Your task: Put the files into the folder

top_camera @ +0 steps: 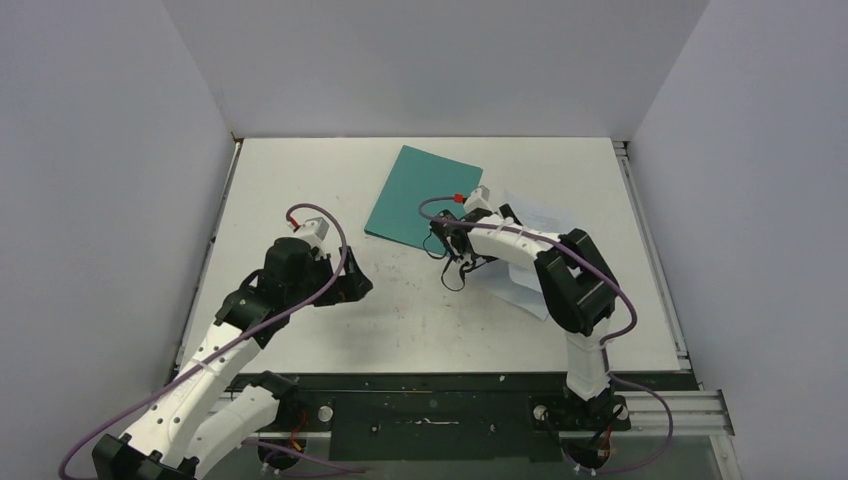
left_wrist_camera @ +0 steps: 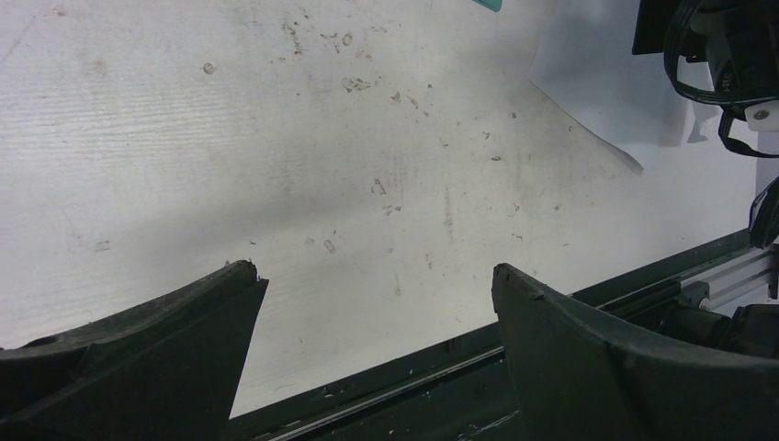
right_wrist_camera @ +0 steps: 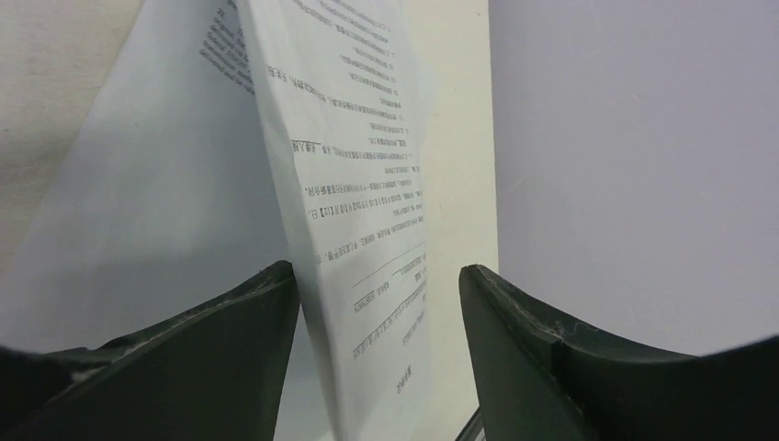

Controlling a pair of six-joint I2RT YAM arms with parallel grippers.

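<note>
1. And here's the folder (top_camera: 425, 195), teal, lying flat on the white table (top_camera: 420, 320) toward the far side, turned at an angle and looking shut.
2. The files (top_camera: 541, 214) sit just to its right, a loose spread of white sheets, all of them outside the folder. The right arm crosses over the gap between the 2, so I cannot tell whether paper and card touch.
3. Right gripper (top_camera: 503, 216) is in at the files' left edge, rolled onto its side. Look at the wrist view: the table is on the left, the wall on the right.
4. That same view shows the right gripper (right_wrist_camera: 377, 276) with its 2 dark fingers well apart, and 1 printed sheet of the files (right_wrist_camera: 349, 184) rising between them, with small black text running down it. The jaws straddle the sheet but are not pinched on it.
5. Behind that sheet lies another, plainer 1, flat against the table.
6. Over to the left gripper (top_camera: 355, 285): it hovers well above bare, scuffed table, well apart from the folder.
7. Its own camera confirms it. The left gripper (left_wrist_camera: 372, 269) is spread wide, holding nothing, with a corner of the files (left_wrist_camera: 597, 101) at upper right.
</note>
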